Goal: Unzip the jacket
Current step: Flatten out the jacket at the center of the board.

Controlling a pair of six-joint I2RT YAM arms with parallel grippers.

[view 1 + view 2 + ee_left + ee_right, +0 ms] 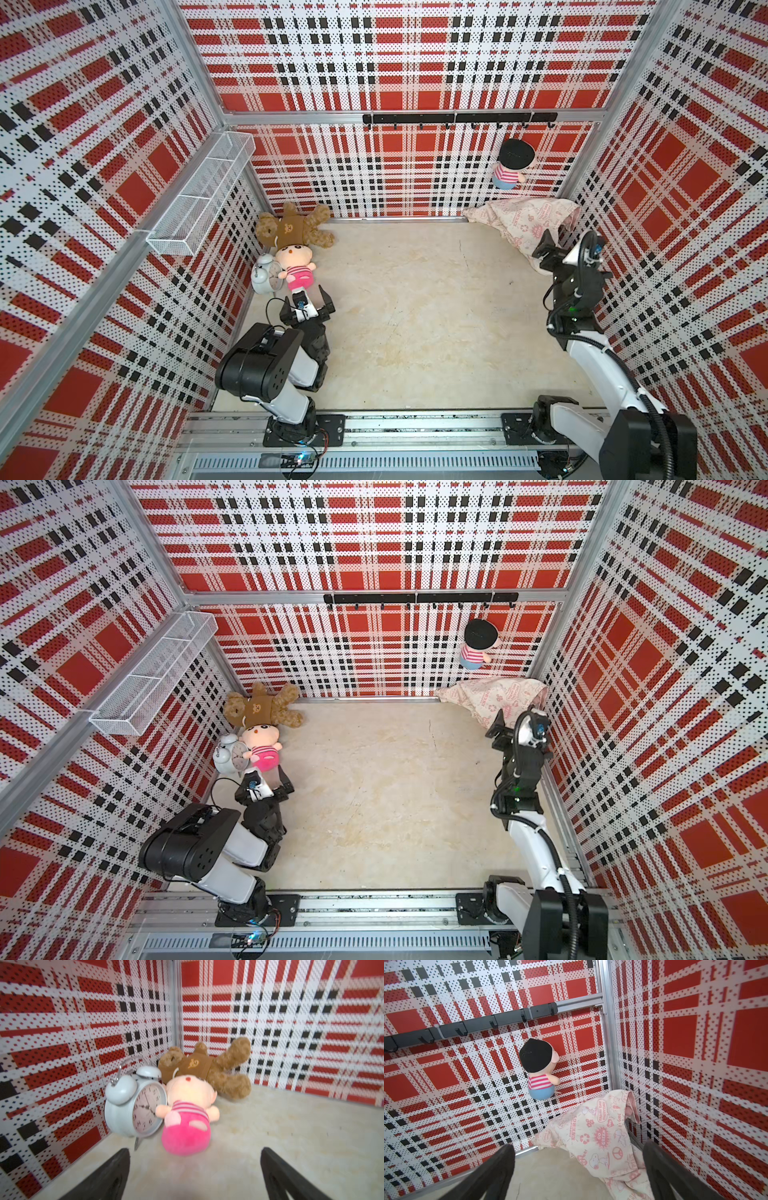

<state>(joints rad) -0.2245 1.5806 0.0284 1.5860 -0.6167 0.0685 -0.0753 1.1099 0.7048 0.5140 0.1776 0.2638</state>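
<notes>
The jacket (523,220), cream with pink prints, lies crumpled in the back right corner of the floor, against both walls; both top views show it (494,698). Its zipper does not show; a bit of pink lining peeks out at the top in the right wrist view, where the jacket (602,1138) fills the corner. My right gripper (555,239) hangs open just in front of and above the jacket, jaws wide with nothing between them (578,1146). My left gripper (305,295) stands open and empty low over the floor at the left (194,1149), far from the jacket.
A brown teddy bear (297,230), a pink doll (297,266) and a white alarm clock (264,272) lie in the back left corner, just beyond my left gripper. A striped doll (511,166) hangs from the black hook rail (457,118) above the jacket. A wire shelf (203,195) is on the left wall.
</notes>
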